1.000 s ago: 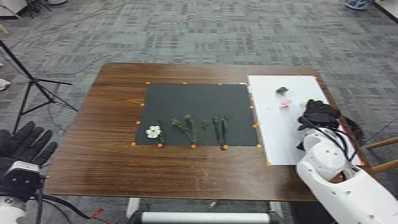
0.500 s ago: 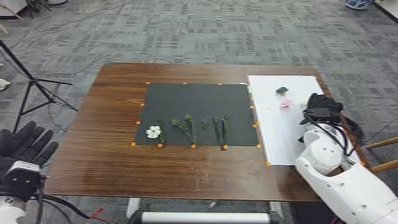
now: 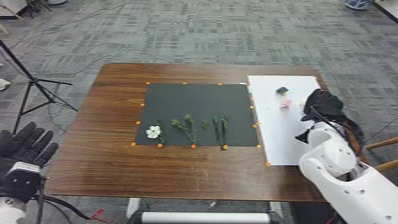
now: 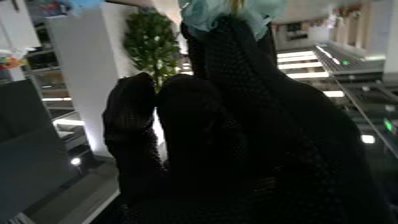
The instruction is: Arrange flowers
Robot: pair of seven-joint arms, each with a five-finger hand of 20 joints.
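Right robot hand (image 3: 325,103), near the right edge of the desk (image 3: 169,172), pinches a pale blue-green flower (image 4: 201,14). Too firm a squeeze could crumple its petals (delicate, I'd judge); a low inward swing might knock the pink flower (image 3: 285,103) on the white sheet (image 3: 282,137).

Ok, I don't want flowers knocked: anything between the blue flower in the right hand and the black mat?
Yes: the pink flower, on the white sheet, lies between the right hand, holding the blue flower, and the mat.
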